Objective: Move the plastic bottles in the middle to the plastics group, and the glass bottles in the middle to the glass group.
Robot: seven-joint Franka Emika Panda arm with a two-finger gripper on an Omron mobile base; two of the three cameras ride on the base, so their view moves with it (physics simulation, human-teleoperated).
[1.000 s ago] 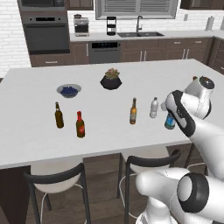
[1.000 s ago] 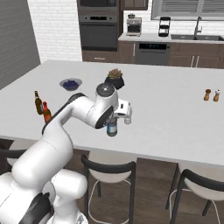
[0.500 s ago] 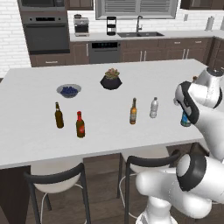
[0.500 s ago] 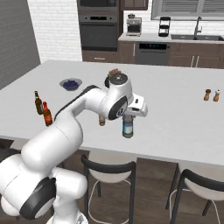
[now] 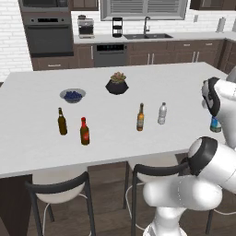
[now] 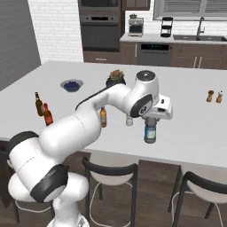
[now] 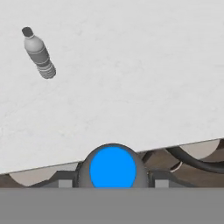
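- Left base view: blue-labelled plastic bottle [image 5: 215, 124] stands at the surface's [image 5: 37, 133] right edge beneath the arm's hand.
- Right base view: gripper [image 6: 151, 126] clasps that bottle's [image 6: 150, 133] top, fingers either side.
- Hand view: its blue cap sits between the fingers; whitish bottle [image 7: 39, 54] well apart.

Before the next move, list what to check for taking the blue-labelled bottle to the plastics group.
1. Fingers closed on the clear blue-labelled plastic bottle: ok.
2. Held bottle upright: ok.
3. Pale clear plastic bottle of the plastics group in the hand view: ok.
4. White counter bare between the held bottle and that one: ok.
5. Held bottle lifted off the counter: cannot tell.
6. Slim amber long-necked bottle and small whitish bottle sorted: not ok, both in the middle.
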